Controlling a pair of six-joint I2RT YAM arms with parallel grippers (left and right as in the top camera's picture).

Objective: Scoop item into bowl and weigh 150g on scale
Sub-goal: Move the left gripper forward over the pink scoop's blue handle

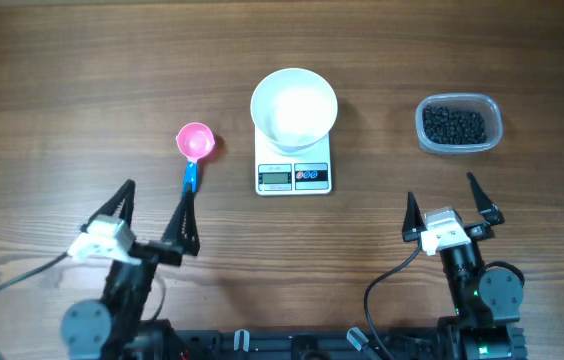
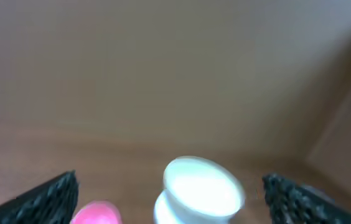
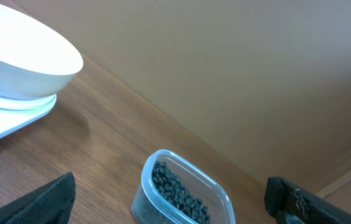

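The white bowl [image 1: 294, 108] sits empty on the white scale [image 1: 294, 176] at the table's middle. The item, small black beans [image 1: 453, 125], fills a clear plastic tub [image 1: 459, 147] at the right; the right wrist view shows the beans [image 3: 178, 190] in that tub [image 3: 152, 199] ahead, with the bowl [image 3: 20, 59] and scale [image 3: 1, 118] at its left. A pink scoop with a blue handle [image 1: 194, 146] lies left of the scale. My left gripper [image 1: 154, 208] is open, near the scoop's handle. My right gripper [image 1: 446, 204] is open, short of the tub. The blurred left wrist view shows the bowl [image 2: 201, 190] and the scoop [image 2: 96, 214].
The wooden table [image 1: 62, 90] stretches around these things. Black cables [image 1: 2, 290] trail by both arm bases at the front edge. A plain wall stands behind the table in both wrist views.
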